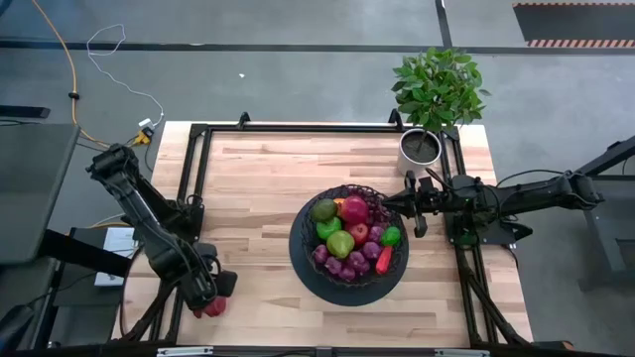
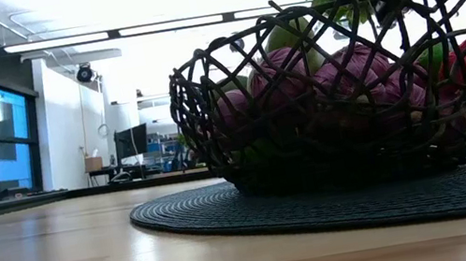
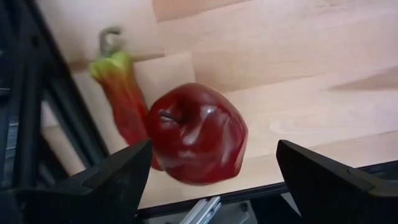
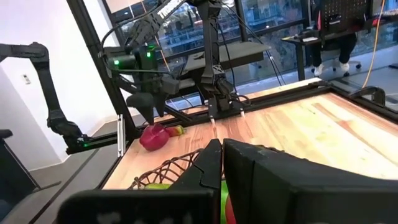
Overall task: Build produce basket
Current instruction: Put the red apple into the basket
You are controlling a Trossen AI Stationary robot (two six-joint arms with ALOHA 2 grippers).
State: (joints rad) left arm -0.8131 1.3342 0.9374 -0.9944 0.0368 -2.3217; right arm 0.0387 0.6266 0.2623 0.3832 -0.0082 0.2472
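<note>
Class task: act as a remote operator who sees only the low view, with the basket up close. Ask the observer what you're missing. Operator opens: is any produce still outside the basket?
Observer: Yes, a red apple lies at the table's near left corner.
Operator: Anything beside it?
Observer: A red-and-green pepper touches it.
Operator: Where's the left claw?
Observer: The left claw is open, above the apple.
Operator: And the right?
Observer: The right claw is shut at the basket's right rim.
</note>
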